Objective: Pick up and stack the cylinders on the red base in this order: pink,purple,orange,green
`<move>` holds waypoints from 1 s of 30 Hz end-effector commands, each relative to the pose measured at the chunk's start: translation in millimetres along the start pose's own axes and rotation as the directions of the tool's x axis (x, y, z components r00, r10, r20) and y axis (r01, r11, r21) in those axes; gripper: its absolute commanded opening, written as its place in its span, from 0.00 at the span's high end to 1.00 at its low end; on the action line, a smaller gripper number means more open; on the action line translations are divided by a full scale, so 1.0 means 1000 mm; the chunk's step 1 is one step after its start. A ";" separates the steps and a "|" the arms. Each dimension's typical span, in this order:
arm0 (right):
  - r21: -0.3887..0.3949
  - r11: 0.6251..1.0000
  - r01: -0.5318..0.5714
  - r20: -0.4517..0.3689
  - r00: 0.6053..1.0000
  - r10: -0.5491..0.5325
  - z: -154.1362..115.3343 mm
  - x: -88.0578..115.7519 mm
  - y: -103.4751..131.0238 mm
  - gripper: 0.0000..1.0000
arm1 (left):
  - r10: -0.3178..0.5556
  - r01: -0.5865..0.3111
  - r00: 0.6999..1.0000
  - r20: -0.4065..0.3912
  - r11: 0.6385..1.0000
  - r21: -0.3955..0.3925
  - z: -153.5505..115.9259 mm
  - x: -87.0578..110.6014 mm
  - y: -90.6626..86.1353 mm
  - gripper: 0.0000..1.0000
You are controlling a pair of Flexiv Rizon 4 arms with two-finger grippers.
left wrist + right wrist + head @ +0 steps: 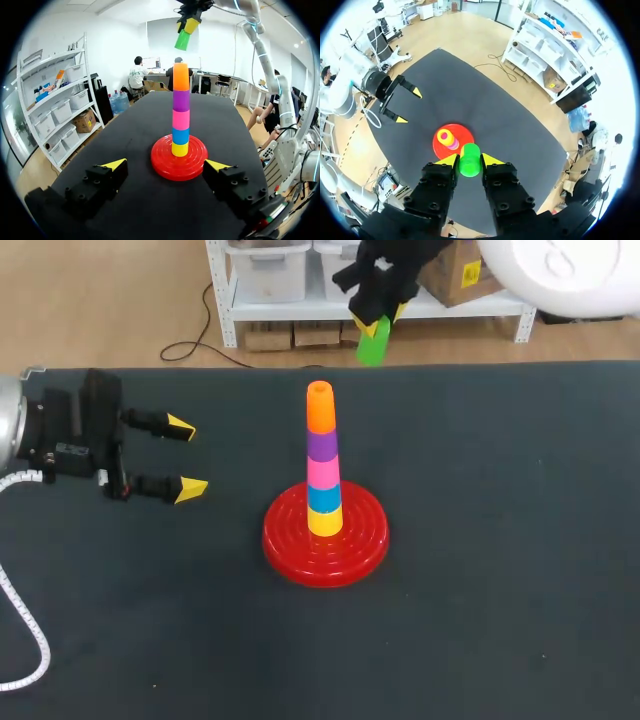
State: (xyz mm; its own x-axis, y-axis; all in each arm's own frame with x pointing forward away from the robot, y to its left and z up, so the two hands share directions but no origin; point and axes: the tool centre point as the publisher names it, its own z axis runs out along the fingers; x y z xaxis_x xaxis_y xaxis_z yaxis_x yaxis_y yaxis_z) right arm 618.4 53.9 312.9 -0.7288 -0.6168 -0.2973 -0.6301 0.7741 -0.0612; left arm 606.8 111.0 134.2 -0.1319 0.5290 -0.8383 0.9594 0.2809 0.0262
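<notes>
Starting nearest, the red base (300, 562) sits flat on the table (500, 600) and carries a yellow cylinder (324, 521), blue cylinder (324, 497), pink cylinder (323, 471), purple cylinder (321, 445) and orange cylinder (320, 408), so only green is still to go on. The tower is tall and slim. A sideways knock on the orange cylinder during the descent could tip it or skid the base. Farther off, at about one o'clock of the tower and high above the table, the right gripper (470, 159) has its fingers closed from both sides on the green cylinder (372, 345). The green cylinder looks tilted in the grip, so it may land askew on the orange top, and an early release would likely send it rolling away.

At nine o'clock of the base, the left gripper (187, 458) has its fingers spread wide and holds nothing. It is well apart from the tower and off the green cylinder's likely path, so it should not obstruct.
</notes>
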 end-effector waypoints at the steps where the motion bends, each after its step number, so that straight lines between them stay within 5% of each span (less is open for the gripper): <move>1: 0.020 1.000 -0.012 -0.041 0.999 0.013 -0.004 -0.005 0.004 1.00 | 0.003 -0.003 1.000 0.006 1.000 -0.003 0.000 0.002 0.000 0.00; 10: 0.002 0.998 -0.056 -0.178 0.983 0.055 0.012 -0.006 0.022 1.00 | 0.003 -0.003 1.000 0.006 1.000 -0.003 0.000 0.002 0.000 0.00; 30: -0.009 0.998 -0.061 -0.250 0.967 0.057 0.021 -0.009 0.040 1.00 | 0.003 -0.003 1.000 0.006 1.000 -0.003 0.000 0.002 0.000 0.00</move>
State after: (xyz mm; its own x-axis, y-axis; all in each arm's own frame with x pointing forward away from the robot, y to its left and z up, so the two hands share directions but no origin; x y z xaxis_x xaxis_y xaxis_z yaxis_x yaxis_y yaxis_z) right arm 602.7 89.8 293.6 -0.8066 -0.5879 -0.0617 -0.5871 0.8089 -0.0318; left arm 606.8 111.0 134.2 -0.1320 0.5290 -0.8383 0.9594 0.2809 0.0262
